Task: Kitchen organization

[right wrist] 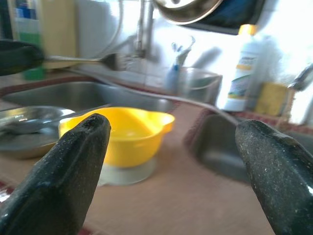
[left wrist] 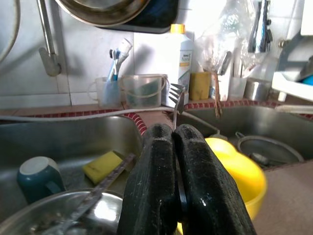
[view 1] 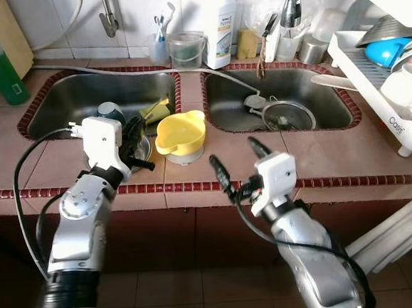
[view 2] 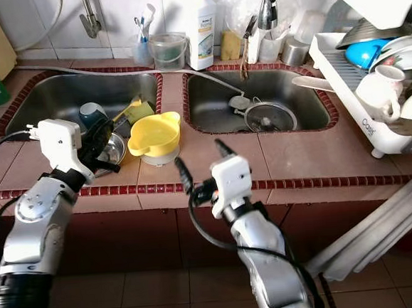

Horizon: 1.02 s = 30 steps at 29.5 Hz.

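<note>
Left wrist view — fork: we see a metal fork point(left wrist: 176, 98) pinched between the two black fingers point(left wrist: 151, 186) of our left gripper point(view 1: 136, 151), pressed together on its handle, tines standing up past the fingertips.
Fork's place: in the head views we hold it low over the near right corner of the left sink basin point(view 1: 59, 101), just beside the yellow bowl point(view 1: 180, 132).
Below the fork: a steel bowl point(left wrist: 58, 215) stands on the counter in front of that basin with a long utensil across it, a teal mug point(left wrist: 36, 176) and a yellow sponge point(left wrist: 102, 165) close behind.
Right gripper point(view 1: 235, 164): fingers spread wide and empty, hovering over the tiled counter point(view 1: 213, 150) in front of the right sink basin point(view 1: 280, 98), aimed toward the yellow bowl.
Step in hand, as we judge it: holding the fork almost still near the dirty dishes while the right arm moves.
Doing it well: we keep the pinch firm, since a thin smooth handle can swivel between the pads, and lift straight up before any travelling so the tines clear the yellow bowl's rim.
Risk: the two arms are near each other — we should hold the left one still while the right moves.
</note>
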Motion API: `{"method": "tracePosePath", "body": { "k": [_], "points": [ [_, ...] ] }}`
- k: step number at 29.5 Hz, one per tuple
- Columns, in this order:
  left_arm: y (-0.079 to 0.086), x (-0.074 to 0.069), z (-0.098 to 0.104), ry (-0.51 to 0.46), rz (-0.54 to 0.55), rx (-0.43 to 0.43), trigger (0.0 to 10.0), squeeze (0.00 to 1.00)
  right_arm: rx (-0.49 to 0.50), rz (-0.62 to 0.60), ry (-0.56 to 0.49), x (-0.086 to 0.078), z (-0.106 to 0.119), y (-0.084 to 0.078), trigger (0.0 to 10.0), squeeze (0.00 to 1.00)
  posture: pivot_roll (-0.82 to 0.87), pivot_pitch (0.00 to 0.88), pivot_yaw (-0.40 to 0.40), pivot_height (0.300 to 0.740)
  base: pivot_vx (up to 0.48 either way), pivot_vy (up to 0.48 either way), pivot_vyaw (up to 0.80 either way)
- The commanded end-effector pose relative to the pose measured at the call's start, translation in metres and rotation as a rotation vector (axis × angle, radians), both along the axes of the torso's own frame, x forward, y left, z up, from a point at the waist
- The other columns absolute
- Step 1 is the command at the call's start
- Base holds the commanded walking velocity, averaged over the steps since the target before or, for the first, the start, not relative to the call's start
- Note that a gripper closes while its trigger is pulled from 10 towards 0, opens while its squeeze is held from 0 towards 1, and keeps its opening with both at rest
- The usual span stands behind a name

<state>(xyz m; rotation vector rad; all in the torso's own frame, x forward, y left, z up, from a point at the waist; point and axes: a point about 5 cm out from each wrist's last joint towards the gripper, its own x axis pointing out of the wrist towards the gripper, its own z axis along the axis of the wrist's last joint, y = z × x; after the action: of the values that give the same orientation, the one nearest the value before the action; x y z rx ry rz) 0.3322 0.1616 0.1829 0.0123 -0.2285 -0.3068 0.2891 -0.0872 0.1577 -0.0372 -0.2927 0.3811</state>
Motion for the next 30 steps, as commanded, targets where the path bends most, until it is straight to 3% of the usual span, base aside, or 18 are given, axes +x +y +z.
{"method": "tracePosePath", "body": {
  "k": [1, 9, 16, 22, 30],
  "points": [
    [-0.002, -0.002, 0.002, -0.015, 0.022, 0.014, 10.0, 0.0, -0.009, -0.042, -0.019, 0.005, 0.003, -0.006, 10.0, 0.0, -0.18, 0.0, -0.041, 0.74, 0.0, 0.0, 0.0],
    [-0.008, 0.001, -0.009, 0.007, 0.067, 0.017, 10.0, 0.0, -0.022, -0.145, -0.048, 0.016, 0.01, -0.024, 10.0, 0.0, -0.2, 0.0, -0.059, 0.74, 0.0, 0.0, 0.0],
    [-0.006, 0.013, -0.011, 0.019, 0.113, 0.0, 10.0, 0.0, -0.032, -0.211, -0.073, 0.017, 0.012, -0.037, 10.0, 0.0, -0.25, 0.0, -0.057, 0.74, 0.0, 0.0, 0.0],
    [-0.01, 0.029, -0.006, -0.001, 0.128, 0.061, 10.0, 0.0, -0.072, -0.246, -0.077, 0.021, 0.012, -0.046, 10.0, 0.0, -0.27, 0.0, -0.084, 0.74, 0.0, 0.0, 0.0],
    [-0.006, 0.025, -0.011, 0.013, 0.161, 0.009, 10.0, 0.0, -0.068, -0.256, -0.07, 0.024, 0.008, -0.05, 10.0, 0.0, -0.27, 0.0, -0.031, 0.74, 0.0, 0.0, 0.0]
  ]
}}
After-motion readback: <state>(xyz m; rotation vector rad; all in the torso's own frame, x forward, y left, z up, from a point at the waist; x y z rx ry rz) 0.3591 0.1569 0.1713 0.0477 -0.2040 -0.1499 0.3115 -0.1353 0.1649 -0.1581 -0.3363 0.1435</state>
